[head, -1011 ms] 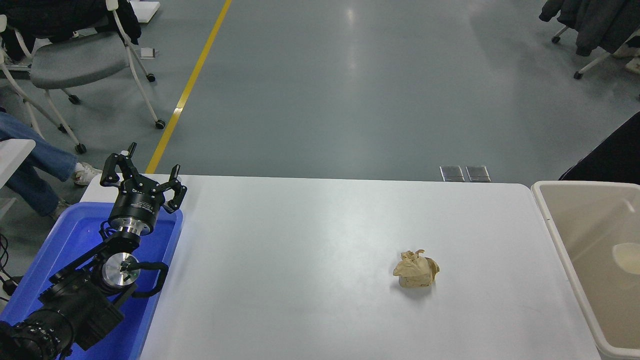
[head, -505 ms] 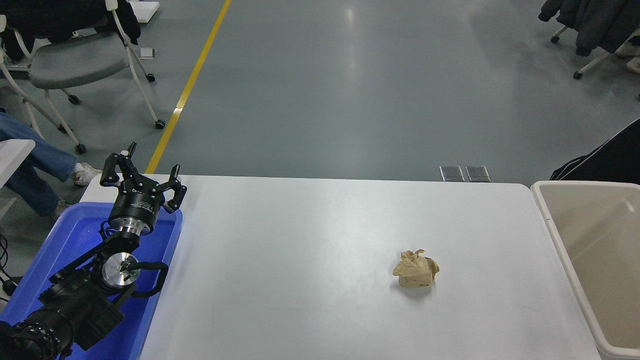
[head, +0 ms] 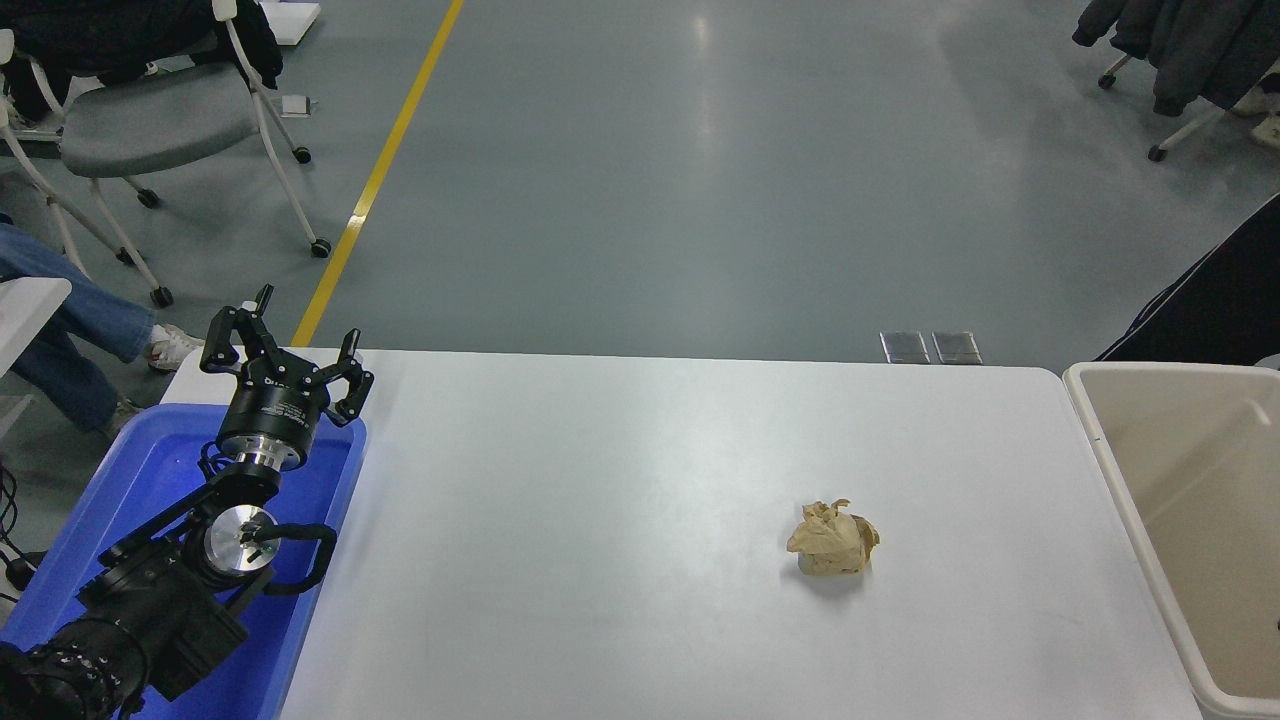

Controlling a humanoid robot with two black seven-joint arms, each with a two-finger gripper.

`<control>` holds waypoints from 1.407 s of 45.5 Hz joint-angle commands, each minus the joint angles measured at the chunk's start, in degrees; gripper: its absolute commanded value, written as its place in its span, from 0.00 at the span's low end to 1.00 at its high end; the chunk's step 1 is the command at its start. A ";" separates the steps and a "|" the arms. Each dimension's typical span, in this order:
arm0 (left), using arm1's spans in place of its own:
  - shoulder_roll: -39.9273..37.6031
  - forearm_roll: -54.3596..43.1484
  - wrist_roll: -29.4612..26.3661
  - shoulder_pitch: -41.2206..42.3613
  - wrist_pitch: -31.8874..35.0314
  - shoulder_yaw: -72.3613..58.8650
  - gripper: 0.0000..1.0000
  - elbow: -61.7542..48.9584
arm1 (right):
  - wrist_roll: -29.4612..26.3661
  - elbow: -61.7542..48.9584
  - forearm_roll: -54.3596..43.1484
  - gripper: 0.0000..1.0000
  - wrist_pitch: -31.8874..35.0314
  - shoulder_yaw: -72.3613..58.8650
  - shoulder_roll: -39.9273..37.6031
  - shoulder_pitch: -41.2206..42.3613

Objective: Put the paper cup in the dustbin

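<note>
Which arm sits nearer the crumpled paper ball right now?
Right, just beyond the picture's edge. The left gripper is parked over the blue tray, far left of the crumpled paper ball. The right arm is out of view.

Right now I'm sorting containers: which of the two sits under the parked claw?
The blue tray at the table's left end lies beneath the left claw; the beige dustbin stands at the right end.

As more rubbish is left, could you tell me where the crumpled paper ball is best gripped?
Take the crumpled tan paper ball across its wider lower body, coming from straight above. It sits alone on the white table, and its top is a loose peak of folds that would probably give.
</note>
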 commanded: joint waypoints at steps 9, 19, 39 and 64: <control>0.00 -0.01 0.00 0.00 0.00 0.01 1.00 0.00 | 5.62 33.18 -4.44 0.99 3.36 26.11 -10.44 -1.39; 0.00 -0.01 0.00 0.00 0.09 0.01 1.00 0.00 | 9.13 42.59 -17.62 0.99 3.27 37.00 -6.15 -4.47; 0.00 -0.01 0.00 0.00 0.00 0.01 1.00 0.00 | 17.83 35.31 -36.62 0.99 2.56 59.42 16.53 -6.32; 0.00 -0.01 0.00 0.00 0.00 0.01 1.00 0.00 | 19.86 30.73 -35.66 0.99 3.00 46.78 17.94 -5.44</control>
